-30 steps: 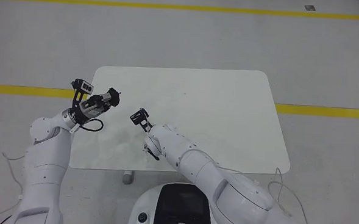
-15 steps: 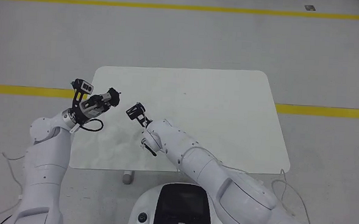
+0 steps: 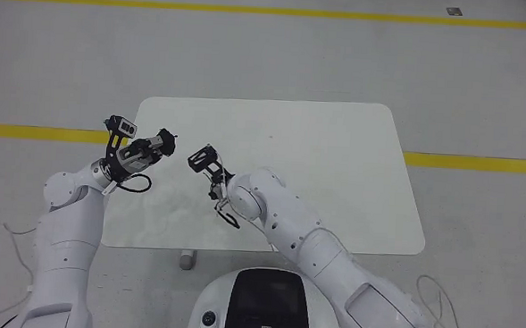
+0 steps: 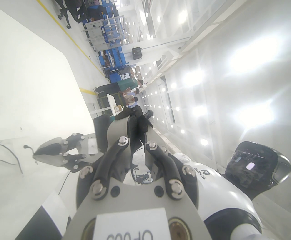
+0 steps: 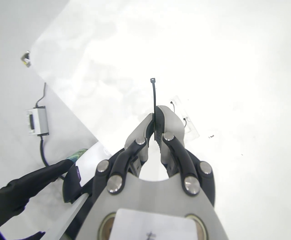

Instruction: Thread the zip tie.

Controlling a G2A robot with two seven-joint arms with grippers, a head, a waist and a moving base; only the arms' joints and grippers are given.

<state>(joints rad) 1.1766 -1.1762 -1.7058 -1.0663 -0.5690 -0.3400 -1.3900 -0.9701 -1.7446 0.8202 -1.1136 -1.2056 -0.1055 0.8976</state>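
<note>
Pinching the zip tie point(image 5: 154, 97) by its strap, the right gripper point(image 5: 156, 118) has its pads pressed onto the thin black band. The square head stands out past the fingertips, toward the top of the right wrist view. We judge this grip leaves the head's slot exposed and steady for threading. The tail end is hidden inside the claw, so we cannot say how much strap is free behind it.

In the top view the left gripper point(image 3: 161, 143) sits just left of the right one, near it but apart. The two face each other over the left part of the table point(image 3: 335, 159). From its own wrist view we read the left claw as pressed together, with a small dark thing sticking out at its tips. We take the facing pose as a setup for a handover or for feeding the strap.

Both claws hang close to the table's left edge. Past the front edge, by the robot's body, on the floor, lies a grey box with a cable point(image 5: 37, 121). A clear bag point(image 5: 185, 119) lies on the table to the right of the tie in the right wrist view. We see the most room toward the right of the top view, over the broad white surface.
</note>
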